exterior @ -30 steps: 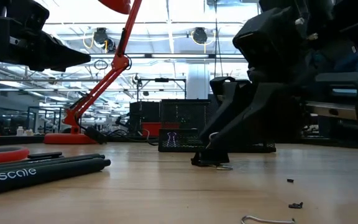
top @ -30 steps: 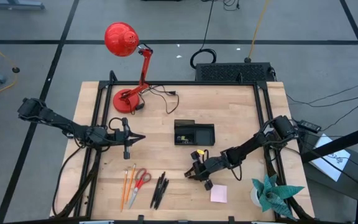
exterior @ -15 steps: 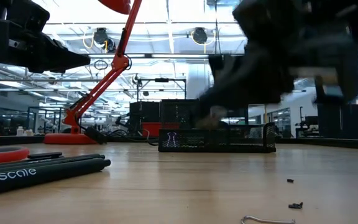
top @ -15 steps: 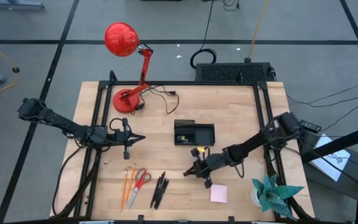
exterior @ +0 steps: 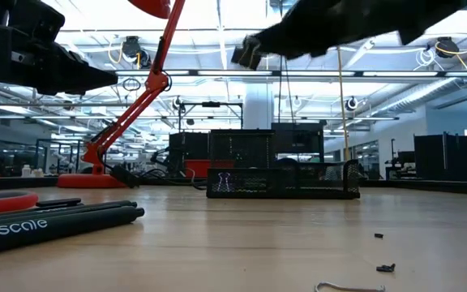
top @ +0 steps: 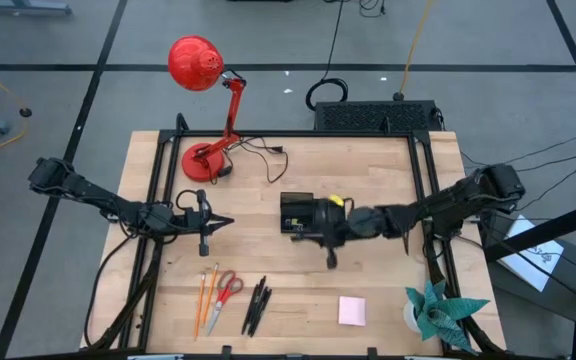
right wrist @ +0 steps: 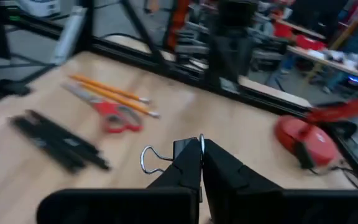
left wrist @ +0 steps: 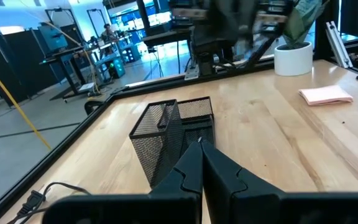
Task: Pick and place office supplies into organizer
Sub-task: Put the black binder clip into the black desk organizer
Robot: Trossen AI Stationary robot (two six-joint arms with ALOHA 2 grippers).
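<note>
The right hand [right wrist: 200,144] pinches a small black binder clip [right wrist: 166,155] above the black mesh organizer [top: 312,214] mid-tabletop; the left hand [top: 226,222], pressed together, hovers beside it.

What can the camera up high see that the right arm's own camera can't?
Only the high view shows the black mesh organizer tray, pale pink sticky-note pad, teal paper plant and waiting left gripper. Only the right wrist view shows the small black binder clip pinched in the shut right gripper. Both show the orange pencils, red-handled scissors, black pens and red desk lamp.
</note>
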